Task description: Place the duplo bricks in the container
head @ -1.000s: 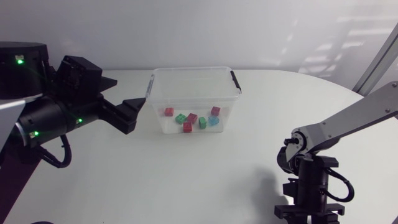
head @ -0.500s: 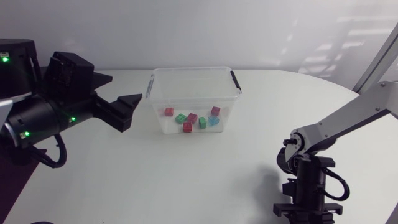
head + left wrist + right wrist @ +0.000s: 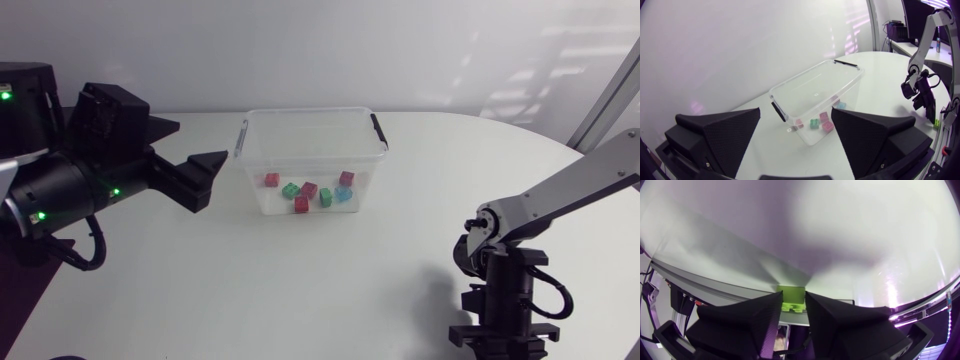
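At the left, the left gripper (image 3: 204, 142) hangs over the table (image 3: 300, 285) with its two wedge fingers spread wide. It points toward the container (image 3: 312, 140), with a strip of bare table between them. The clear, open-topped container stands upright at the middle back of the table, with a black handle clip on each short end. Several duplo bricks (image 3: 309, 188) lie loose on its floor toward the front wall: red, green and one pale blue, bunched close together. Through the plastic it is hard to tell which of them touch.

Far to the right, the right arm (image 3: 560, 195) bends down to the table's near edge, where the head view cuts off its fingertips. In the right wrist view, the right gripper (image 3: 793, 302) pinches a green brick (image 3: 791, 292) from both sides. The brick seems to sit right at the table's edge, and the fingers hide its lower corners.
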